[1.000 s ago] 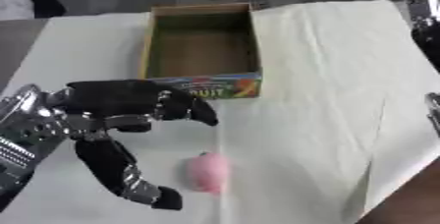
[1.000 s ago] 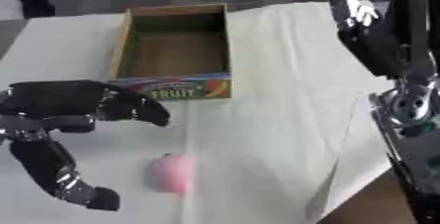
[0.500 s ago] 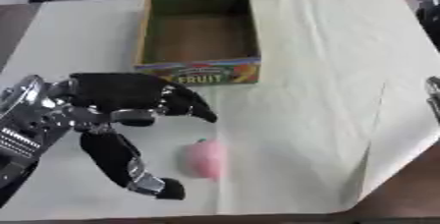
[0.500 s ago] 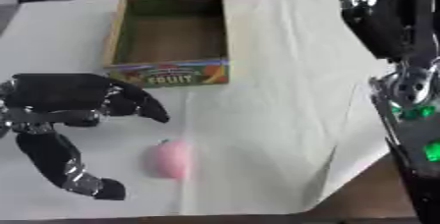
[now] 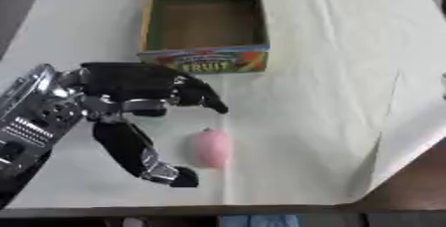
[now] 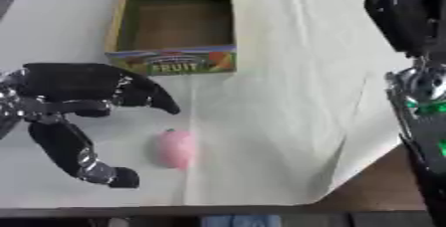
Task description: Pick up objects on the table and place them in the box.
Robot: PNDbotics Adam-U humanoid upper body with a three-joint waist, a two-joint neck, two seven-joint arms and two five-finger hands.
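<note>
both arms visible, right hand cropped, pink object (image 5: 210, 148) blurry

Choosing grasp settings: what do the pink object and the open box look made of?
Small pink rounded object: smooth matte, maybe plastic or foam; unclear. Open brown box with printed fruit label: cardboard, judging by thin flat brown walls and printed front. Left hand open beside the pink object.

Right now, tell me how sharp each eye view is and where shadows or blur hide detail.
Left eye view: soft throughout; the FRUIT lettering on the box is smeared, and the pink object has fuzzy edges. The left hand casts little shadow on the cloth. Right eye view: equally soft; the dark right arm at the edge shows some readable detail, and the box interior is dim.
</note>
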